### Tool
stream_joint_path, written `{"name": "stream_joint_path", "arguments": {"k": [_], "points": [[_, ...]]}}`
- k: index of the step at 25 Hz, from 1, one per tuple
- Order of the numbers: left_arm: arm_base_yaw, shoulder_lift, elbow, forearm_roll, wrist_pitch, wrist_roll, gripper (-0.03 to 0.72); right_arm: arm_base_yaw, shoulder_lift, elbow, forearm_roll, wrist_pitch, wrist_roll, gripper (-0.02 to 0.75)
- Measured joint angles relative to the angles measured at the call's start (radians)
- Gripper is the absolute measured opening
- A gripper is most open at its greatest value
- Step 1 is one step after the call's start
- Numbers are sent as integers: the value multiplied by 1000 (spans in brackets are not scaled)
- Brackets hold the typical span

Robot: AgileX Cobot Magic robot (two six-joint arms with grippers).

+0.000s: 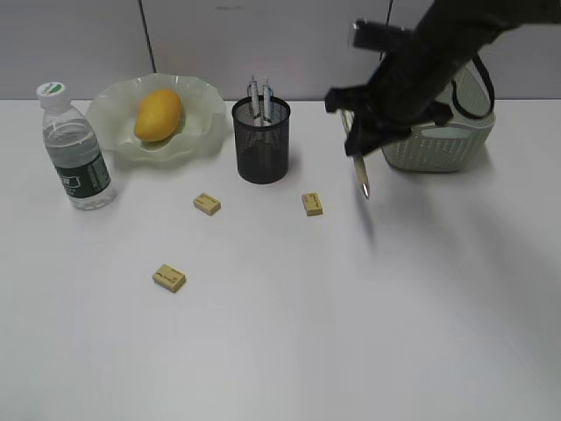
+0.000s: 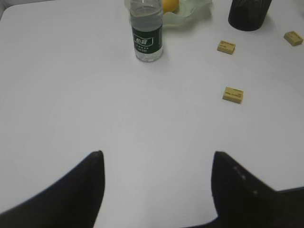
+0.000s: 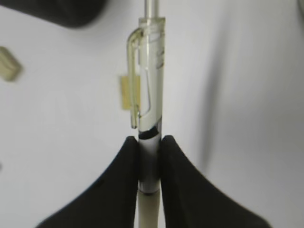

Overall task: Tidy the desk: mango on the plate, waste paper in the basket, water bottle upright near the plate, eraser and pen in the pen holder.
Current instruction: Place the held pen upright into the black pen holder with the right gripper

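Our right gripper [image 3: 149, 156] is pinching the pen [image 3: 151, 95] on its barrel just below the clip, the two black fingers [image 3: 121, 185] pressed against either side of it. We hold it lifted clear of the desk [image 1: 351, 333], to the right of the pen holder [image 1: 260, 140], its lower end hanging down below the gripper in the exterior view. We judge the pen light and stiff, but smooth and round, so it could swivel or slide in a two-point pinch; gripping the barrel near the clip, as we do, seems the sound place, and the hold looks straight along the fingers. The pen holder already has two pens standing in it, so our pen needs a free gap.

Three erasers [image 1: 311, 203] lie in front of the pen holder, one to its right, one to its left, one farther forward to its left. Small, blocky and grippy, they should be taken across their short sides.

Left of the pen holder, the mango [image 1: 158, 115] sits on the plate [image 1: 197, 96] and the water bottle [image 1: 75, 149] stands upright. The basket [image 1: 447, 145] is to the holder's right.

Our left gripper [image 2: 156, 190] hangs spread wide and empty over bare desk.
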Motion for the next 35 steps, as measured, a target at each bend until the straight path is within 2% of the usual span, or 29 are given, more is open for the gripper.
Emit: {"name": "stream_joint_path", "arguments": {"k": [4,8,15,19,35], "points": [[0,0,0,0,0,0,532,44,-9,-149,86,-55,-91,118],[0,0,0,0,0,0,532,104,-13,-256,109,-196,-129,118],[0,0,0,0,0,0,532,174,-10,-277,103,-503,-204,118],[0,0,0,0,0,0,532,185,21,-279,90,-610,-219,118],[0,0,0,0,0,0,532,185,265,-279,35,-607,-228,118]]}}
